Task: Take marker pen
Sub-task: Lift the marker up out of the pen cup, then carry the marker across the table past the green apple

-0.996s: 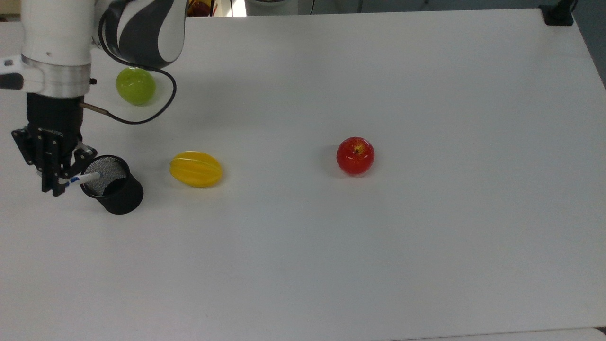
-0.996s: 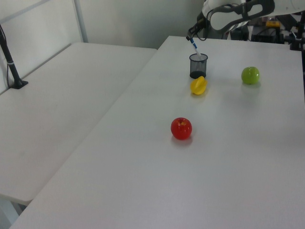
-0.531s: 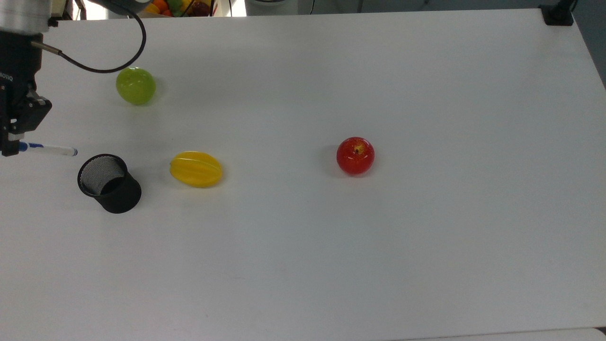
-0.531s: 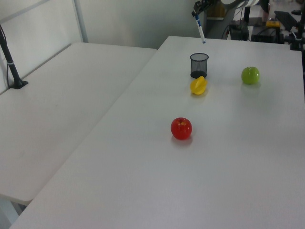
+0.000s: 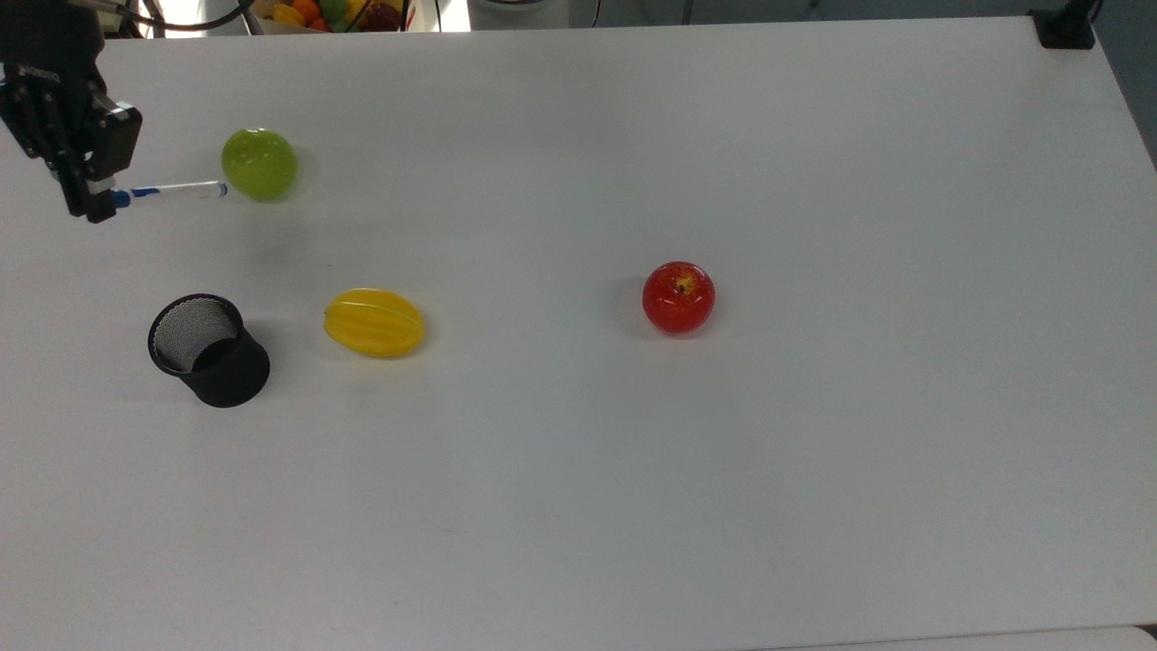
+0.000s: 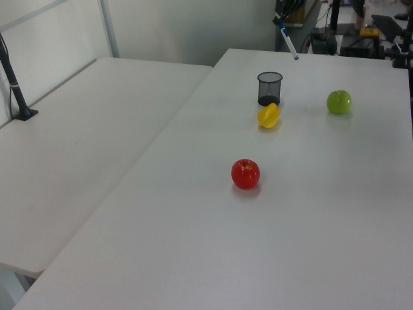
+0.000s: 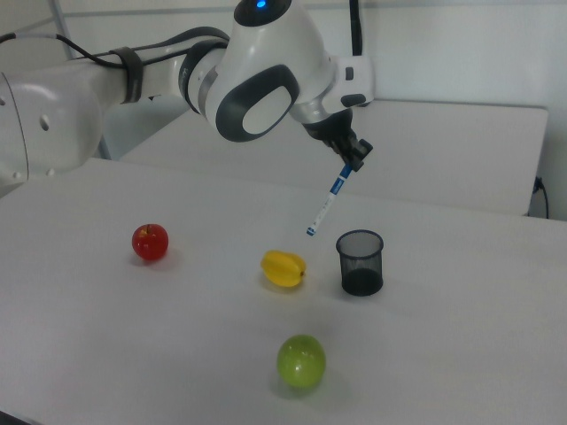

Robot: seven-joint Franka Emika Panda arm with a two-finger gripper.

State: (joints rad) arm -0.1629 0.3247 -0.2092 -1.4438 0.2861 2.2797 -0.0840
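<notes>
While gripped, marker pen (image 7: 326, 204) slanted tip-down.

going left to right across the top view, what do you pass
gripper with its jaws shut on the marker pen → black mesh cup → green apple → yellow starfruit → red apple

A white counter (image 5: 813, 497) is carrying four things; a black mesh cup (image 5: 210, 350) is standing beside a yellow starfruit (image 5: 374, 323); a green apple (image 5: 259, 164) and a red apple (image 5: 679, 297) are sitting well apart.
</notes>
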